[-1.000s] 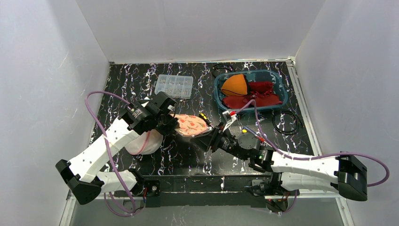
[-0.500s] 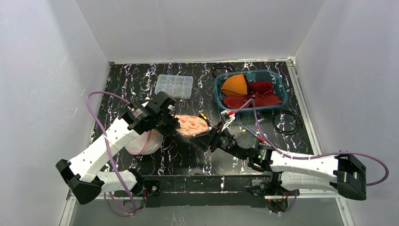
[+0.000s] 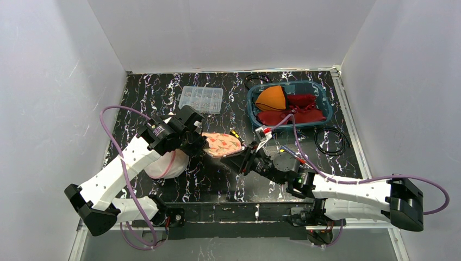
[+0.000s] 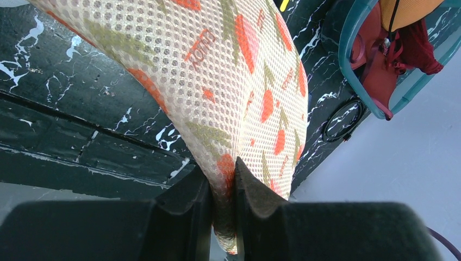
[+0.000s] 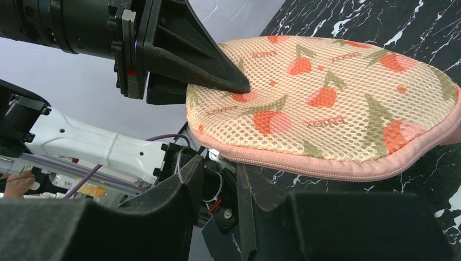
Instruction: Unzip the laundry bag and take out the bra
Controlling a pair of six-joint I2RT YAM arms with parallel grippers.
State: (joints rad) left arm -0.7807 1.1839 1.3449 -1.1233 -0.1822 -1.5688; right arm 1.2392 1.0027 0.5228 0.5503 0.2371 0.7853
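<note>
The laundry bag (image 3: 223,144) is cream mesh with a red fruit print and a pink zipped rim, and it is held off the table mid-front. My left gripper (image 3: 198,142) is shut on its left edge; the mesh (image 4: 228,81) is pinched between the fingers (image 4: 223,166). My right gripper (image 3: 243,157) is at the bag's near right edge, jaws a narrow gap apart (image 5: 220,163). A small silvery zipper tab (image 5: 217,155) hangs from the pink rim (image 5: 326,166) at its fingertips. The bra is hidden.
A teal basket (image 3: 253,111) with orange and red garments sits at the back right. A clear parts box (image 3: 201,99) sits at the back. A white rounded fabric item (image 3: 166,166) lies under my left arm. Black cable loops (image 3: 331,141) lie on the right.
My right gripper has narrowed its jaws at the bag's edge. The left gripper keeps its hold and has barely moved.
</note>
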